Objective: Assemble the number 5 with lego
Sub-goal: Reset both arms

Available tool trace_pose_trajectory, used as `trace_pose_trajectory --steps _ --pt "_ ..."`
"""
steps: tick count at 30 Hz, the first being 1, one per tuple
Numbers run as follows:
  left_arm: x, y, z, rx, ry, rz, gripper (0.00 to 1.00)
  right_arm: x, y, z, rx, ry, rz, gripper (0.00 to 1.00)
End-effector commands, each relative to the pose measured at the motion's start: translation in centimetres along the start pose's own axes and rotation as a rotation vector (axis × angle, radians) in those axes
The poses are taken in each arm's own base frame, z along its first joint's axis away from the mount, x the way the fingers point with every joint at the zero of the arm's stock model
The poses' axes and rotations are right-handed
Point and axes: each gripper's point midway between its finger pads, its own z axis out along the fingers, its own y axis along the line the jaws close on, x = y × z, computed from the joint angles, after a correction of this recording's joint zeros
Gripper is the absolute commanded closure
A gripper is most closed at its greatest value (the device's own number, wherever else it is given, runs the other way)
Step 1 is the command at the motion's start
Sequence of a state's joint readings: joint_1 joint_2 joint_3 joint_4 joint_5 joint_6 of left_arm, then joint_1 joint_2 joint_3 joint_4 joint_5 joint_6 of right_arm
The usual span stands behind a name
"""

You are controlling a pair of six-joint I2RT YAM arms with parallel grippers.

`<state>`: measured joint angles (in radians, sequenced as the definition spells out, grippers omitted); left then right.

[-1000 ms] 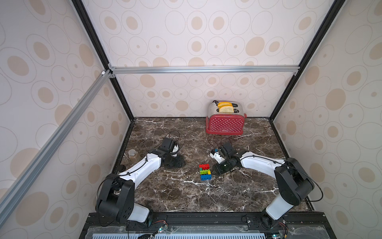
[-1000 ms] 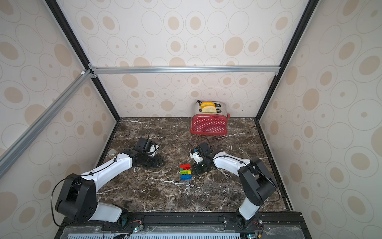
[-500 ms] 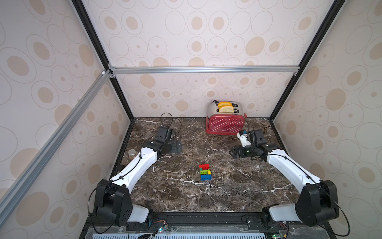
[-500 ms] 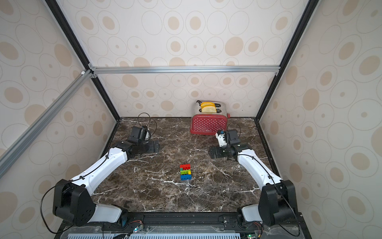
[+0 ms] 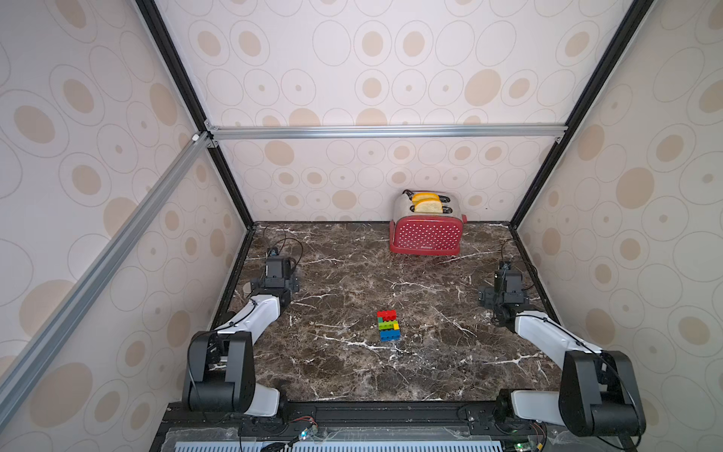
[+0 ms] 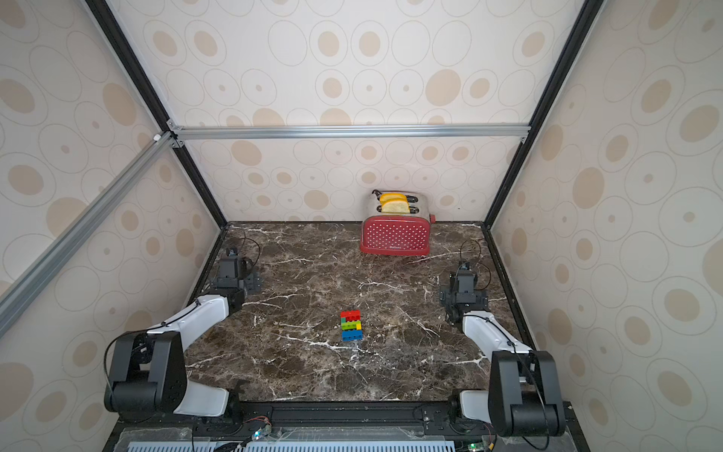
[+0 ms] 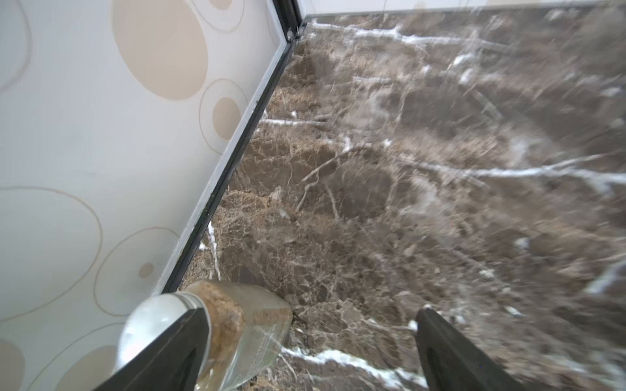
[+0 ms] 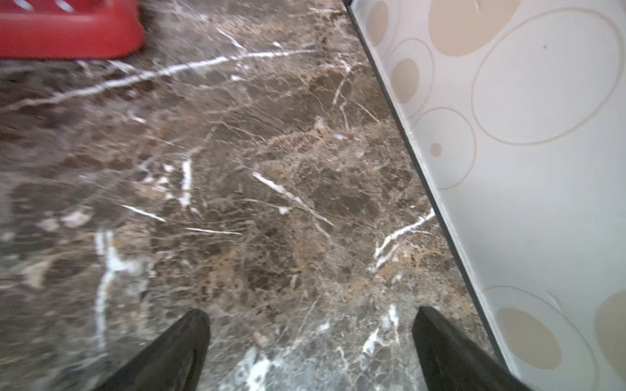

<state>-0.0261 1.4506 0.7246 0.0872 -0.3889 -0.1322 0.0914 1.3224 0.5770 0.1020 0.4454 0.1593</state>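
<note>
The lego (image 5: 388,325) lies flat in the middle of the marble table, joined in rows of red, dark green, lime, yellow and blue. Together the rows make a blocky number 5 (image 6: 351,325), seen in both top views. My left gripper (image 5: 275,280) hangs near the left wall, far from the bricks. Its jaws stand open in the left wrist view (image 7: 311,313), over bare marble. Over by the right wall, my right gripper (image 5: 502,297) is also open and empty (image 8: 311,312). Neither wrist view shows the bricks.
A red dotted toaster (image 5: 426,236) with two slices in it stands at the back; its base shows in the right wrist view (image 8: 67,34). A small clear glass jar (image 7: 237,318) lies on the table by the left wall, close beside my left gripper's finger.
Both arms have drawn away from the bricks, the left toward the left wall and the right toward the right wall. Both grippers have opened wide. The bricks have stayed in place.
</note>
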Motion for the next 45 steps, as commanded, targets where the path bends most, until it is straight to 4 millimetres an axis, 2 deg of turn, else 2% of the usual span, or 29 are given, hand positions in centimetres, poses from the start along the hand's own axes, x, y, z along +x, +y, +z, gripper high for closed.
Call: trace_pose_trajectory --steps 1,3,6,8,10,11,13,15,17,35,36,37,38,39,40,41,42,44,45 --pt "-2.1 0.0 -0.1 -0.001 -0.19 -0.042 0.01 -3.1 -2.0 0.3 0.112 -0.2 0.031 0.0" --pt "-2.1 -0.4 -0.4 0.029 -0.274 -0.063 0.01 -2.8 -1.3 0.8 0.075 -0.248 0.04 0.0" --pt "-1.0 -1.9 0.5 0.095 -0.302 -0.038 0.01 -3.1 -0.2 1.2 0.007 -0.276 0.061 0.0" --pt "-0.9 -1.9 0.4 0.101 -0.291 -0.038 0.01 -2.9 1.1 1.5 -0.045 -0.348 0.036 0.0" --pt "-0.5 -2.8 0.4 0.177 -0.314 -0.029 0.01 -2.5 3.8 1.8 -0.173 -0.38 -0.046 0.0" --pt "-0.1 -3.1 0.4 0.187 -0.345 -0.027 0.01 -2.9 4.1 1.9 -0.181 -0.414 -0.059 0.0" --pt "-0.2 -3.1 0.6 0.185 -0.334 -0.029 0.01 -2.2 3.7 2.6 -0.16 -0.295 -0.044 0.0" --pt "-0.3 -3.1 0.7 0.185 -0.344 -0.035 0.01 -2.8 3.4 2.5 -0.144 -0.361 -0.037 0.0" --pt "-0.2 -3.0 0.7 0.183 -0.335 -0.033 0.01 -2.4 3.5 2.5 -0.156 -0.313 -0.039 0.0" --pt "-0.2 -2.8 0.3 0.169 -0.347 -0.034 0.01 -2.5 3.5 2.5 -0.152 -0.324 -0.044 0.0" --pt "-0.2 -1.5 0.2 0.093 -0.354 -0.07 0.01 -2.5 3.3 2.5 -0.145 -0.325 -0.037 0.0" --pt "0.4 1.2 0.2 -0.037 -0.343 -0.172 0.01 -2.3 2.1 2.4 -0.085 -0.329 0.004 0.0" --pt "0.5 1.5 -0.1 -0.026 -0.356 -0.185 0.01 -1.9 1.3 2.0 -0.061 -0.348 0.049 0.0" --pt "0.6 1.4 -0.2 -0.022 -0.367 -0.186 0.01 -1.7 1.0 1.8 -0.073 -0.361 0.069 0.0" --pt "0.4 0.6 0.3 0.008 -0.353 -0.154 0.01 -1.8 1.3 2.1 -0.082 -0.344 0.051 0.0" --pt "-0.3 -1.2 0.8 0.079 -0.34 -0.089 0.01 -2.6 2.9 2.5 -0.153 -0.34 -0.011 0.0" --pt "-0.1 -1.6 0.7 0.103 -0.331 -0.078 0.01 -2.5 4.4 2.8 -0.212 -0.308 -0.07 0.0" --pt "-0.1 -1.5 0.6 0.099 -0.336 -0.082 0.01 -2.6 3.9 2.7 -0.205 -0.32 -0.043 0.0" --pt "-0.1 -0.7 0.5 0.061 -0.339 -0.103 0.01 -2.3 3.3 2.6 -0.172 -0.318 -0.02 0.0"
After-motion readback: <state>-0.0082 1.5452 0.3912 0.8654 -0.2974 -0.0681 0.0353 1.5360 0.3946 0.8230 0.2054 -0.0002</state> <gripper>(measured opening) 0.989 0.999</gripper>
